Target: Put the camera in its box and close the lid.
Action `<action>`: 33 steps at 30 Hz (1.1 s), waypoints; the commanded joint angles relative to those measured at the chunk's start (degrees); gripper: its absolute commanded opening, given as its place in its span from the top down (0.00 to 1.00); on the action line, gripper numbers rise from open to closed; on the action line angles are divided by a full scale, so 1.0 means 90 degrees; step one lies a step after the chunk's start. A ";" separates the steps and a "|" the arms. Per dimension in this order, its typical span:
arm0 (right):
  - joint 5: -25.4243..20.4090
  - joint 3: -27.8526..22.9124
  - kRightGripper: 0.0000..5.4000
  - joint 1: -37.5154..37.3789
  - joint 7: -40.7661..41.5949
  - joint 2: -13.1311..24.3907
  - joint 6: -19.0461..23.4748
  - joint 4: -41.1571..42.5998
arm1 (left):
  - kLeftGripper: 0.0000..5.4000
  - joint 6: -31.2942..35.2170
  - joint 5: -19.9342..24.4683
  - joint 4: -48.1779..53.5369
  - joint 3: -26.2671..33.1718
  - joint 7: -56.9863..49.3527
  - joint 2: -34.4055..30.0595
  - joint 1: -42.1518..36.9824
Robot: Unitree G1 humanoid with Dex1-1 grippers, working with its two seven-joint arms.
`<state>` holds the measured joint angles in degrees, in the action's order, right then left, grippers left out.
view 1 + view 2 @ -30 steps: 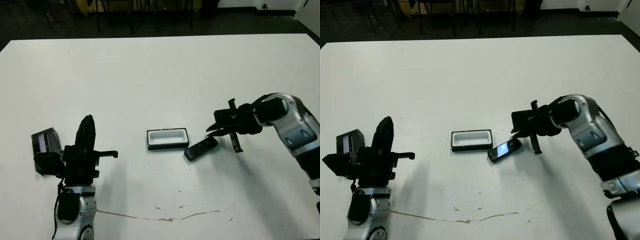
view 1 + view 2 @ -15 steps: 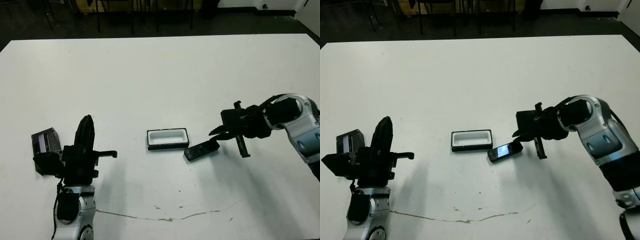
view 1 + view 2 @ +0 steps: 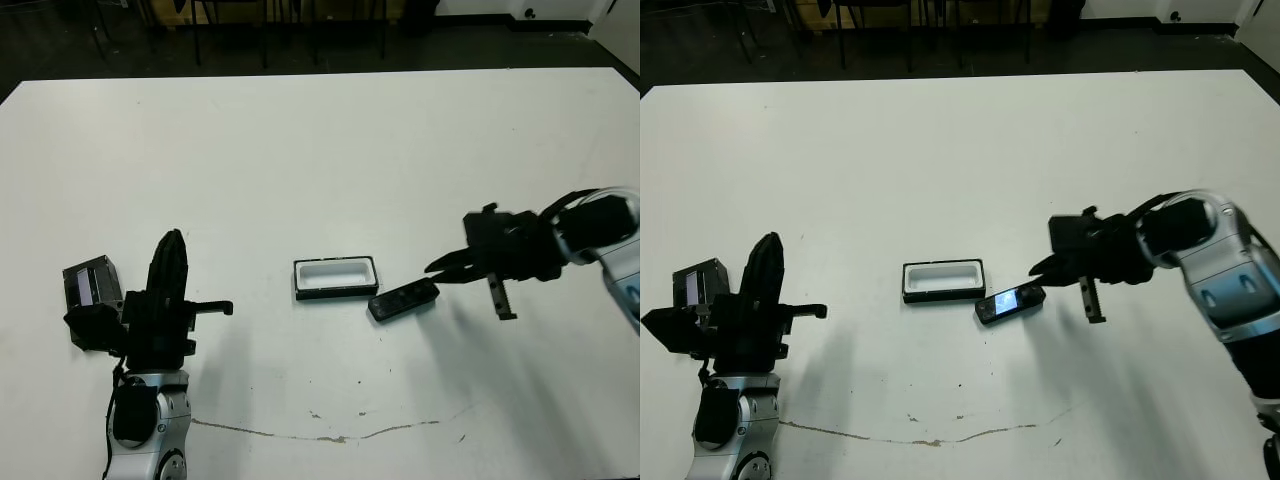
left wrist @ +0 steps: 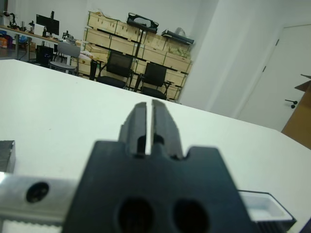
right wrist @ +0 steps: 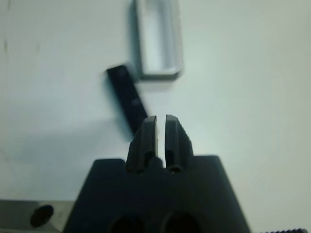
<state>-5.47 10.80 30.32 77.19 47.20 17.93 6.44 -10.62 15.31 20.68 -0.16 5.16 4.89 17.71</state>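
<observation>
My right gripper (image 3: 1045, 268) hangs just off the camera's (image 3: 1009, 300) three-o'clock end, fingers pressed nearly together with only a thin slit between them and nothing held. The camera lies flat on the white table (image 3: 960, 160), skewed, its glossy bluish face up, its nine-o'clock end close to the box's (image 3: 943, 280) nearest corner but not inside it. The box sits open near the table's centre, white lining showing and nothing in it, long side running from nine to three o'clock. Because the camera is angled against that line, I judge it must be turned to match before it can drop in. With my fingers this narrow I could nudge the bar, but I would have to spread them to pick it up. My left gripper (image 3: 172, 262) stands upright far out at nine o'clock, fingers closed on nothing, parked out of the way. The lid (image 3: 90, 285) rests on the table just beyond it at nine o'clock, pale strip facing up, near my left side, presumably so that arm can fetch it once the camera is seated. Neither step of the task is done yet.
</observation>
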 commanded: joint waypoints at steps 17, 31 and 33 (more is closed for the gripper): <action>-0.0262 0.0811 0.69 0.0999 0.1084 -0.0044 -0.0372 -0.1252 | 1.00 0.0139 -0.0049 -0.0061 -0.0020 -0.0044 -0.0035 0.0176; -0.0343 0.1776 0.24 0.1569 0.1701 -0.0288 -0.1003 -0.2643 | 1.00 0.0165 -0.0074 -0.0048 -0.0012 -0.0035 -0.0063 0.0144; -0.0282 0.1880 0.18 0.1607 0.1701 -0.0311 -0.1050 -0.2707 | 1.00 0.0162 -0.0072 -0.0054 -0.0010 -0.0036 -0.0052 0.0139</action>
<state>-8.61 26.50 44.13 92.11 44.85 9.25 -17.16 -9.69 15.02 20.84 -0.47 5.07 4.74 17.74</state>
